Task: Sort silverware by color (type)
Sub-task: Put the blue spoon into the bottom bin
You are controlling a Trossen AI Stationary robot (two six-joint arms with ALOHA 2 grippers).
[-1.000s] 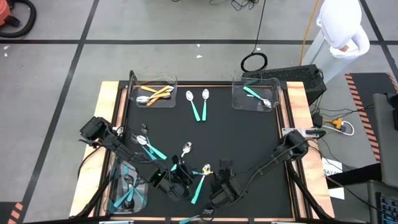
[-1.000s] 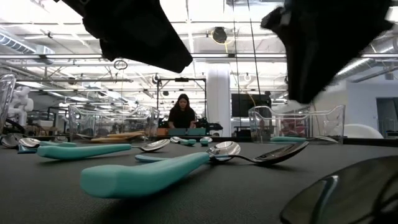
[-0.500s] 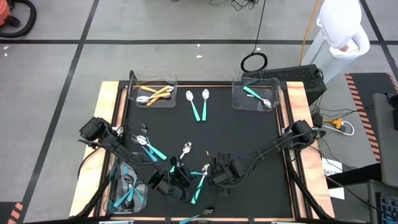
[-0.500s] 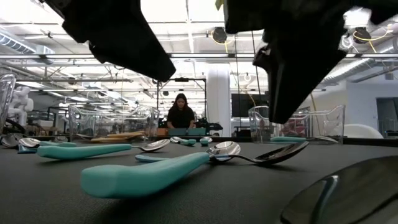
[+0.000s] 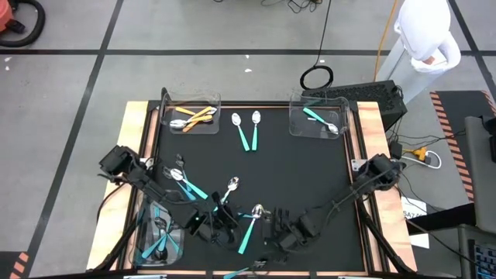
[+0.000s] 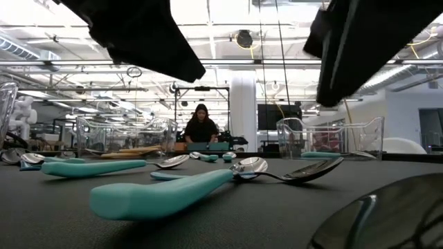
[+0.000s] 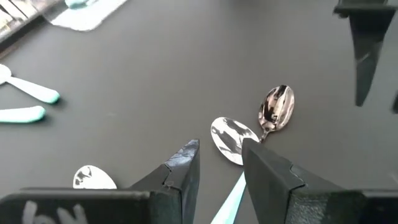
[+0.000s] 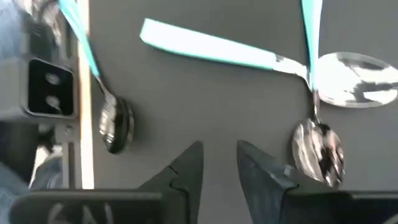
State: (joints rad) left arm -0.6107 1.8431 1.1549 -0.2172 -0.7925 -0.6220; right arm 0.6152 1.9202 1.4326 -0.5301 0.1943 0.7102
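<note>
Both grippers worked low at the near edge of the dark surface [image 5: 310,170], close to a small crossed pair of teal-handled spoons [image 5: 249,221]. The left gripper [image 7: 219,163] hovered just above this pair with its fingers parted by a narrow gap and nothing between them. A teal handle [image 7: 230,200] ran under that gap, and two shiny heads [image 7: 231,139] lay just ahead. The right gripper [image 8: 219,163] hung just beside the same pair, on the other side. Its fingers were also slightly apart and empty, above bare surface between a dark-headed spoon [image 8: 115,124] and the crossed silver ones [image 8: 323,146].

The rest of the silverware was spread out. Orange pieces lay in the far left bin [image 5: 192,116], one teal spoon lay in the far right bin [image 5: 319,118], and two teal spoons [image 5: 246,128] lay on the surface between these bins. Some more pieces lay near the left arm, and some were in the near left bin [image 5: 159,236].

In my judgement the step in hand was to pick one spoon from the crossed pair. To do it well, only one arm should go down. Its fingers should straddle the slim handle away from the crossing point, so that the second spoon is not dragged along. The other arm should stay clear to avoid a collision.
</note>
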